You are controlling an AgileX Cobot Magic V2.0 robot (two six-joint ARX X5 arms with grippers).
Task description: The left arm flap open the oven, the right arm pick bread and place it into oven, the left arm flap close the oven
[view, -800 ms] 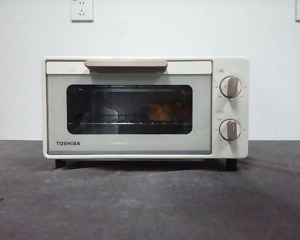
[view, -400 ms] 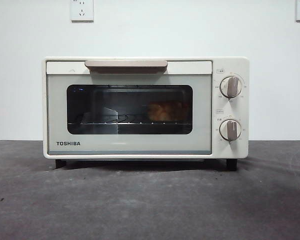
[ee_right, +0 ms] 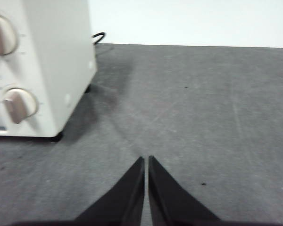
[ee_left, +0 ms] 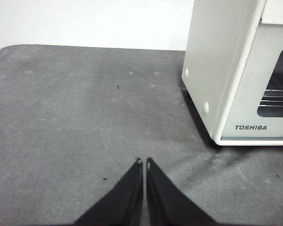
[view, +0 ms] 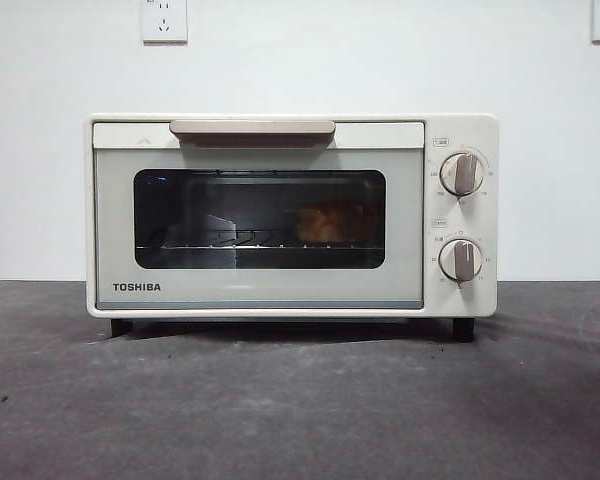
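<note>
The cream-white TOSHIBA oven (view: pixel 290 215) stands in the middle of the front view with its door shut and the beige handle (view: pixel 252 128) up. Behind the dark glass, the orange-tan bread (view: pixel 325 222) rests on the rack toward the right. No arm shows in the front view. My left gripper (ee_left: pixel 144 163) hovers shut over the grey table, off the oven's (ee_left: pixel 236 70) left side and clear of it. Over the table beside the oven's (ee_right: pixel 37 66) knob side, my right gripper (ee_right: pixel 146 159) is shut and holds nothing.
The dark grey table (view: pixel 300 400) stretches in front of the oven. Two beige knobs (view: pixel 462 173) sit on the oven's right panel. Wall sockets (view: pixel 163 20) are on the white wall behind. A black cable (ee_right: pixel 99 36) trails behind the oven.
</note>
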